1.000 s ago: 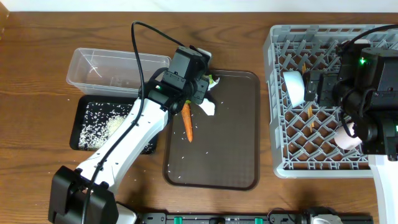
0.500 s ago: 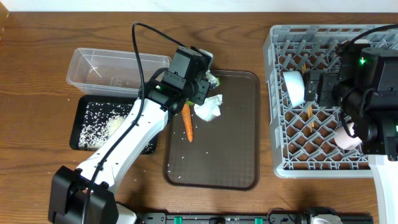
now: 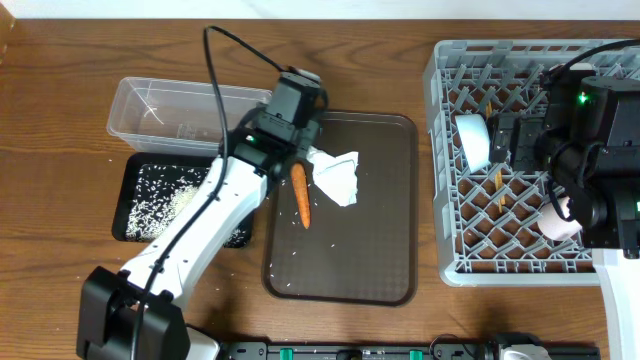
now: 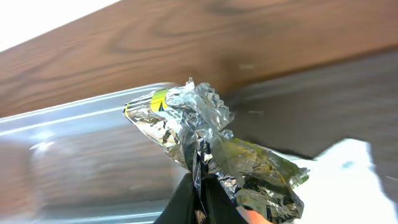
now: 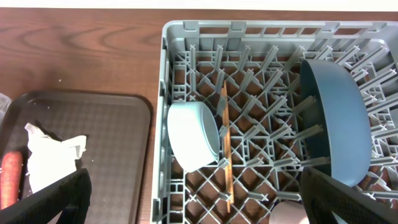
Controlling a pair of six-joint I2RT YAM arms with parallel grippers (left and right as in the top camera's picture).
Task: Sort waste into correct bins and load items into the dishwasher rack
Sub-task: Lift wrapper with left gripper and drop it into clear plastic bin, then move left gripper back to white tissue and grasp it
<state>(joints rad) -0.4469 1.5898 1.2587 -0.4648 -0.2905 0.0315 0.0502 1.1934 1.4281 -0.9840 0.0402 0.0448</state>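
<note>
Left tool point(image 4: 198, 190) pinched shut on a crumpled silver foil wrapper point(image 4: 205, 137) near the clear tub point(image 4: 74, 155); right tool point(image 5: 196, 186) spread wide, empty, over the grey rack point(image 5: 205, 28).

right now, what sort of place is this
Probably a mock dish-clearing station: a grey dishwasher rack holding a plate and cup, a serving tray with a carrot and crumpled paper, on a wooden table.

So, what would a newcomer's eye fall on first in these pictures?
First, the left end effector, shut on a crumpled silver foil wrapper by the clear tub. Next, the orange carrot lying beside crumpled white paper on the brown tray, and the grey rack at right holding a dark blue plate.
</note>
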